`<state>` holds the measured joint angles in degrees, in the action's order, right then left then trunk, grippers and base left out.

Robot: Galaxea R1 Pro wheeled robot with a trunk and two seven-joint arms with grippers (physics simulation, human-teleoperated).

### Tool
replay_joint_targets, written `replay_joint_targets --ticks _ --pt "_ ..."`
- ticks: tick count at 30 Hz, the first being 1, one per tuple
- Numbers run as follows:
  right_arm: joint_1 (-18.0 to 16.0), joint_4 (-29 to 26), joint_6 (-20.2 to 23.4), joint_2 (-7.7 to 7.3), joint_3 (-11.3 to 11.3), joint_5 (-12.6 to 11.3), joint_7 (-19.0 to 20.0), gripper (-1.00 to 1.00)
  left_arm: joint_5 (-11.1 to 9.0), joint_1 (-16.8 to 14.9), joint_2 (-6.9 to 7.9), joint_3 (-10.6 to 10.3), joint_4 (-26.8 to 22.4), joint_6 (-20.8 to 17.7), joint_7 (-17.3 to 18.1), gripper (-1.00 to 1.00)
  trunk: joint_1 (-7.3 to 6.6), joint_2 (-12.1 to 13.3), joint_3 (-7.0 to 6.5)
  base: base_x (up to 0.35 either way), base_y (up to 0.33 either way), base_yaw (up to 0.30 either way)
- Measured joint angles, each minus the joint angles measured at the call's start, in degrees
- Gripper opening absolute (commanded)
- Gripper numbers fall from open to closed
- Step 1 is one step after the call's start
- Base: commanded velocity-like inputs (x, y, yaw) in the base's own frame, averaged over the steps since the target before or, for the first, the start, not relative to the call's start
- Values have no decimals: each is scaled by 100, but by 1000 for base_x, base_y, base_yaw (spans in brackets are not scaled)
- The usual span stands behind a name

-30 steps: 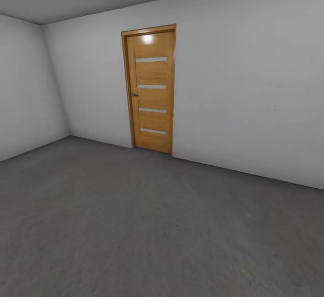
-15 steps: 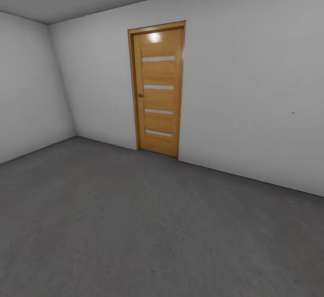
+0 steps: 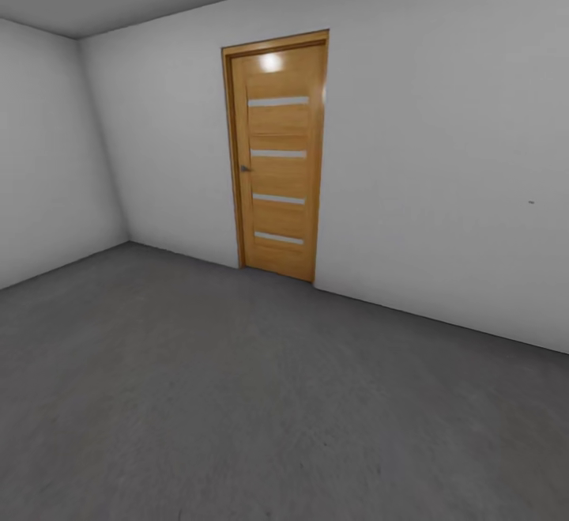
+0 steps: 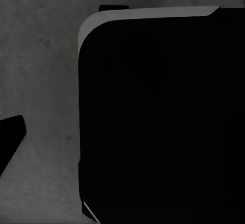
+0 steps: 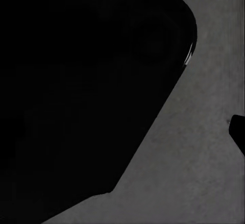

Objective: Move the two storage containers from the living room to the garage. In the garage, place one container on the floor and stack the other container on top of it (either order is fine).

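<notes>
I am in the garage, a bare room with white walls and a dark grey concrete floor [image 3: 237, 394]. Both storage containers are out of view. The left wrist view looks down at the floor [image 4: 41, 81] past a large black part of my own body [image 4: 163, 117], with a small dark tip [image 4: 10, 142] at the frame's edge. In the right wrist view another black mass [image 5: 76, 91] stands over the floor [image 5: 204, 157], and a dark tip [image 5: 238, 131] pokes in at the edge. Neither wrist view shows how the jaws stand.
An orange-brown wooden door [image 3: 278, 157] with four frosted strips stands shut in the far wall [image 3: 442, 173]. A side wall [image 3: 47, 157] meets it at the left corner. Open concrete floor stretches between me and the door.
The whole head view has shifted: the door now sits a little further right and looks slightly larger, so the camera has moved. Nothing in the room itself has moved.
</notes>
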<state>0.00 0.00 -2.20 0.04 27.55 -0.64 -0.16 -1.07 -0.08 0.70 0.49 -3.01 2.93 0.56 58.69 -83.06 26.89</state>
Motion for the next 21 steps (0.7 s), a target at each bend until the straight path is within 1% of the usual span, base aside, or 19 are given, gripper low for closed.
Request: replay_joint_targets --ticks 9,21 --pt "0 0 0 5 0 -4 0 100 -168 0 9 1 -3 4 0 100 0 0 0 321 0 0" --pt "0 0 0 5 0 0 0 100 -195 0 9 2 1 9 0 100 0 0 0 321 0 0"
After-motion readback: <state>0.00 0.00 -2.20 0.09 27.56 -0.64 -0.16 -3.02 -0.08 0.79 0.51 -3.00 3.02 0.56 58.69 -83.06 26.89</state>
